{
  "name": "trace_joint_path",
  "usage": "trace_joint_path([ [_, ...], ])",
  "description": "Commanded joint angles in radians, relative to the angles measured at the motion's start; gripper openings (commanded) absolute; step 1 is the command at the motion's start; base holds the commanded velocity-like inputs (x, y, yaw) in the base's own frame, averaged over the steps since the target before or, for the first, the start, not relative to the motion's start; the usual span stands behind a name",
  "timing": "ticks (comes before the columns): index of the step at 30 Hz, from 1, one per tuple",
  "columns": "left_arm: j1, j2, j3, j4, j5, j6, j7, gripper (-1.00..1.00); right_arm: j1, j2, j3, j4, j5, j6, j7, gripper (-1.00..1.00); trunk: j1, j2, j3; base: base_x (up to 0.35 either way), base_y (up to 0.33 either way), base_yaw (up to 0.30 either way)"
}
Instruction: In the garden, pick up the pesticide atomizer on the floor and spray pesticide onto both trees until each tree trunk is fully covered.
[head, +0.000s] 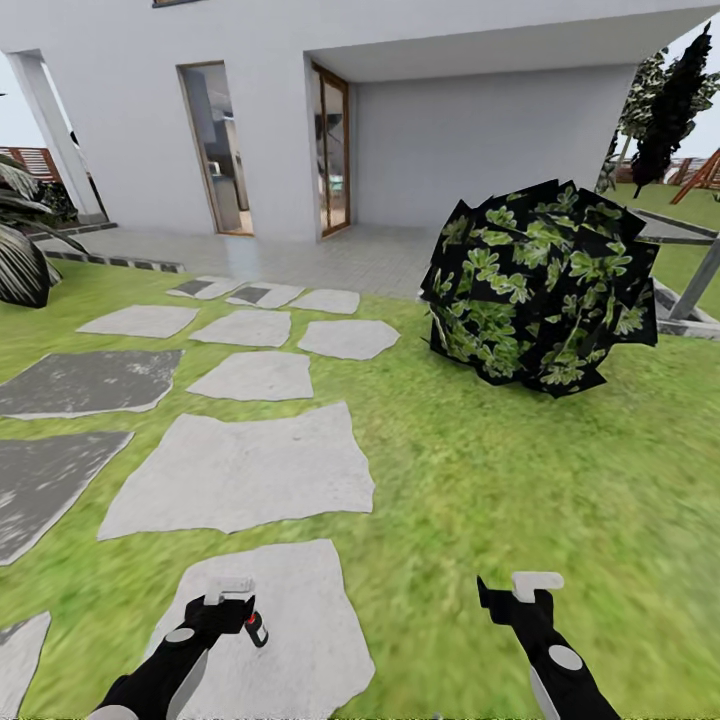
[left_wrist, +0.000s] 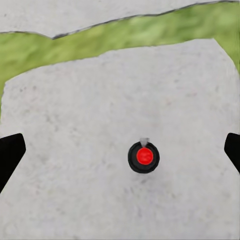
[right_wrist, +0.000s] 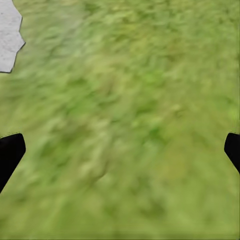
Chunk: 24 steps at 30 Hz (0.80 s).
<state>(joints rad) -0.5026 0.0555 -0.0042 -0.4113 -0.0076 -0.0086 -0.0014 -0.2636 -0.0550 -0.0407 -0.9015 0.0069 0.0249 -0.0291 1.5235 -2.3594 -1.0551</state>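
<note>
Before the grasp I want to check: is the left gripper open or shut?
Open. In the left wrist view its fingertips sit at opposite edges, with the pesticide atomizer on the paving stone between them, ungripped.

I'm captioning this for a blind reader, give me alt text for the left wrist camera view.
A small black pesticide atomizer with a red top stands on a pale grey paving stone, seen from straight above, between the open left tool's two dark fingertips. A strip of green grass edges the stone.

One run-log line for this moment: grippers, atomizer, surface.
left gripper: open, above the atomizer | small black red-spotted pesticide atomizer: on pale grey paving stone, ungrasped | right gripper: open, over green lawn
</note>
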Motion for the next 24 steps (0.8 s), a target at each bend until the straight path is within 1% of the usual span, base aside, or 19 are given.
trace_joint_path([
  [1,0.000,0.000,0.000,0.000,-0.001,-0.001,0.000,1.00,0.000,0.000,0.001,-0.001,0.001,0.003,-0.003,1.00,0.004,-0.008,-0.006,0.000,0.000,0.000],
  [15,0.001,-0.001,-0.003,0.000,-0.005,0.001,0.004,1.00,0.000,0.000,-0.007,-0.004,0.001,0.002,-0.005,1.00,0.057,-0.106,-0.071,0.000,0.000,0.000],
  [20,0.001,0.001,-0.003,0.000,-0.005,0.001,0.006,1.00,0.000,-0.005,-0.005,-0.006,0.000,0.002,-0.003,1.00,0.077,-0.141,-0.089,0.000,0.000,0.000],
  [24,0.001,0.001,-0.003,0.000,-0.005,-0.002,0.007,1.00,0.000,-0.005,-0.006,-0.007,-0.001,0.003,-0.002,1.00,0.078,-0.142,-0.105,0.000,0.000,0.000],
])
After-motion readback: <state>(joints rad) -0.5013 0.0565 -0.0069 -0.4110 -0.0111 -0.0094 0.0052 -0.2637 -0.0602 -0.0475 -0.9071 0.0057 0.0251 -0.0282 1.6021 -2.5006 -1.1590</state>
